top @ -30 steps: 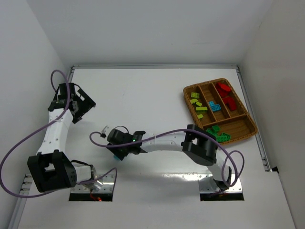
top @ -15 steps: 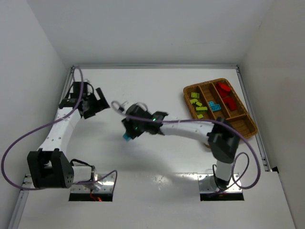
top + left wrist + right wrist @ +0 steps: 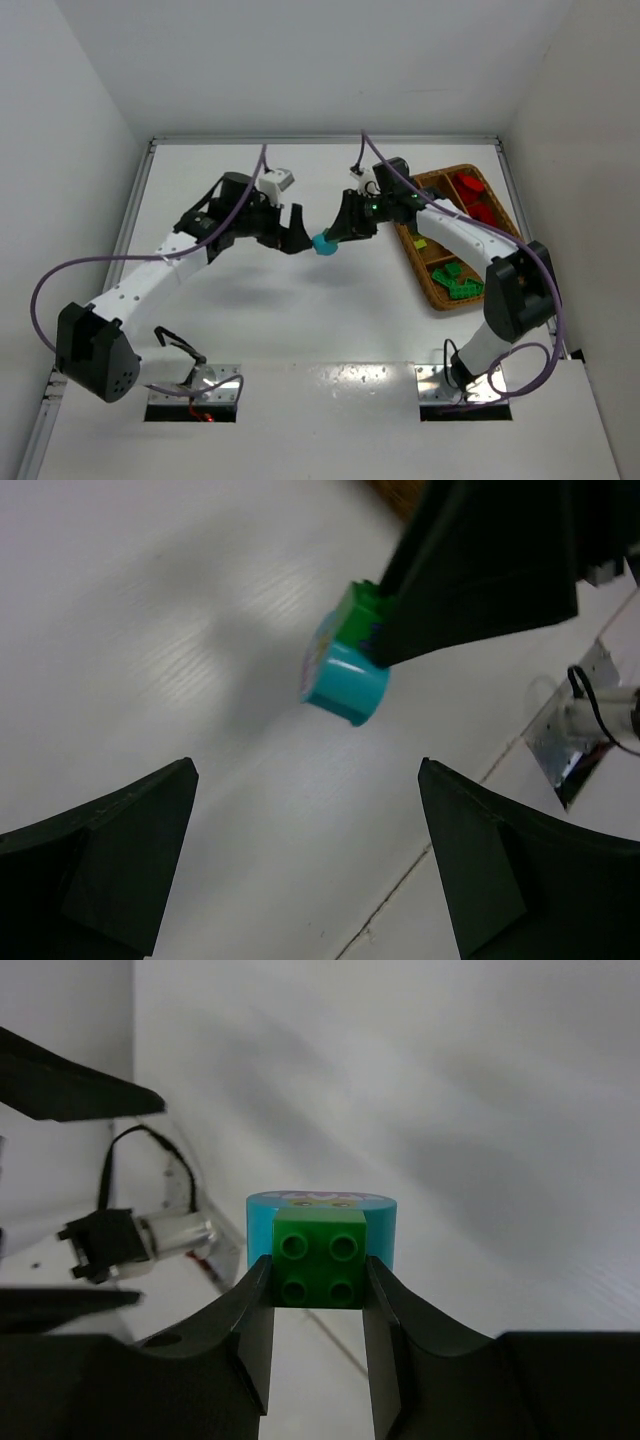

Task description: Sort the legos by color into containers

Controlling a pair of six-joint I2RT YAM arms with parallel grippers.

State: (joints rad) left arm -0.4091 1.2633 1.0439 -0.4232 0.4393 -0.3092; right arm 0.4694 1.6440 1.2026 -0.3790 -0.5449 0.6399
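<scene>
Two pieces sit together in your right gripper (image 3: 335,238): a green brick (image 3: 319,1272) with four studs, and a round cyan piece (image 3: 262,1225) pressed against its far side. In the right wrist view the two fingers (image 3: 250,1340) clamp the green brick on both sides, studs facing the camera, and the cyan piece shows above and to either side of it. Whether the two pieces are locked together you cannot tell.

From the top view, the cyan piece (image 3: 323,244) is near the middle of the table (image 3: 330,320), between the two grippers and well left of the tray (image 3: 436,294). In the left wrist view the green brick (image 3: 358,615) and cyan piece (image 3: 345,680) hang at the tip of the right arm's dark fingers, with a soft shadow on the white surface off to their left, so the pair looks held off the table.

Your left gripper (image 3: 296,230) is just beside the cyan piece, pointing at it. Its jaws are spread wide and hold nothing; both fingers (image 3: 120,850) sit at the bottom corners of the left wrist view, apart from the pieces.

Your right arm crosses over the tray. Red bricks (image 3: 468,184) lie in its far section and green bricks (image 3: 455,280) in its near one.
</scene>
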